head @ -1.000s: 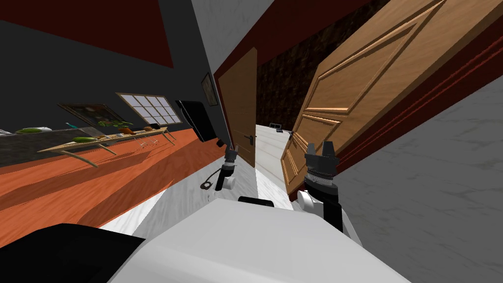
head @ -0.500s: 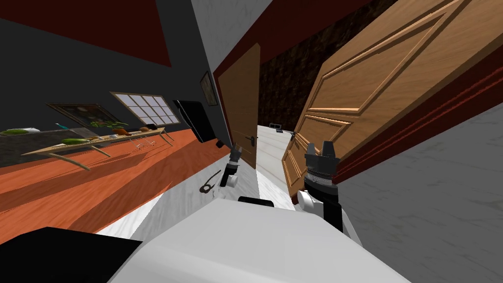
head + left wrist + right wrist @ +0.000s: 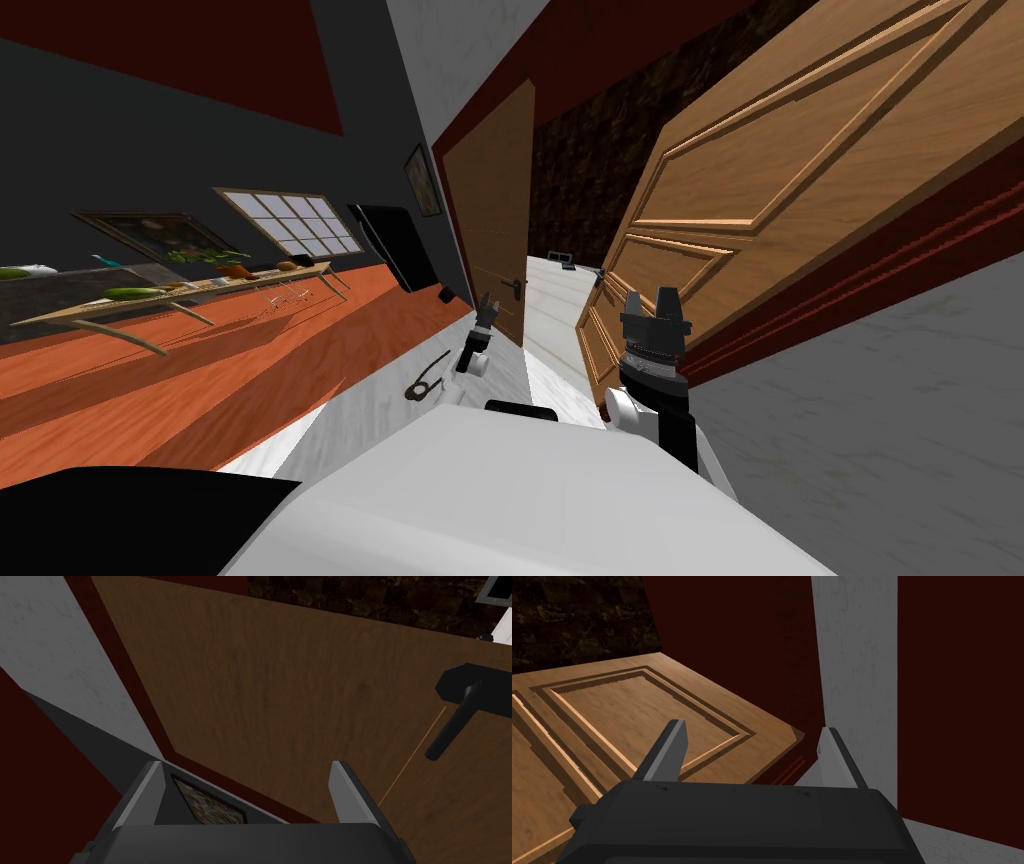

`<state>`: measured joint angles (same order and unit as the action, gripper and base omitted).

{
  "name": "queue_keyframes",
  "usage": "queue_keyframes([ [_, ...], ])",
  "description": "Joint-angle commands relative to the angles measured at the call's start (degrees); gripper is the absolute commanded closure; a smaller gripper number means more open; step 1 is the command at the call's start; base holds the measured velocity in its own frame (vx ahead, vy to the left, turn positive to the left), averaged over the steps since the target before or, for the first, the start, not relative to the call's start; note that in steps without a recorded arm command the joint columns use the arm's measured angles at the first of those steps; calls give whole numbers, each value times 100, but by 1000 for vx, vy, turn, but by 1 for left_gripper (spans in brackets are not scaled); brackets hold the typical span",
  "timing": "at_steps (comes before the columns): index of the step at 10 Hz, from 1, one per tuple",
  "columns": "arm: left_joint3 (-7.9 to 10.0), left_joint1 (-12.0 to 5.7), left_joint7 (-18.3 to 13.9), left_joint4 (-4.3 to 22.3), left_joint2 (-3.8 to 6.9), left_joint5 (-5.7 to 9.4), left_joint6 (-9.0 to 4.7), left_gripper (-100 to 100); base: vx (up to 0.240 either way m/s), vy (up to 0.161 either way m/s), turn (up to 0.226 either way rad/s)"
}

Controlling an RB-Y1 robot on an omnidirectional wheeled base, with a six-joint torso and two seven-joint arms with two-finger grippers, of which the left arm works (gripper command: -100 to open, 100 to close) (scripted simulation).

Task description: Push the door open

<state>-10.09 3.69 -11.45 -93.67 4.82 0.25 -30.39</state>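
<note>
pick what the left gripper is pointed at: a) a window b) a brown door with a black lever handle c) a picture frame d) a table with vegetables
B: in the left wrist view the open left gripper faces the brown door, whose black lever handle sits off to one side.

1. A house interior: a panelled wooden door and a plainer wooden door stand in a dark red frame.
2. Orange plank floor, a paned window and a framed picture on dark walls.
3. A long surface carries vegetables.
</note>
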Motion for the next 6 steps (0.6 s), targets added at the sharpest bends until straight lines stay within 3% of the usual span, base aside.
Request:
queue_keyframes([
  [1,-39,-85,2,241,-25,-26,-38,-100,64,77,-12],
  [6,-208,-581,-93,1055,-21,-126,43,-100,58,67,-21],
])
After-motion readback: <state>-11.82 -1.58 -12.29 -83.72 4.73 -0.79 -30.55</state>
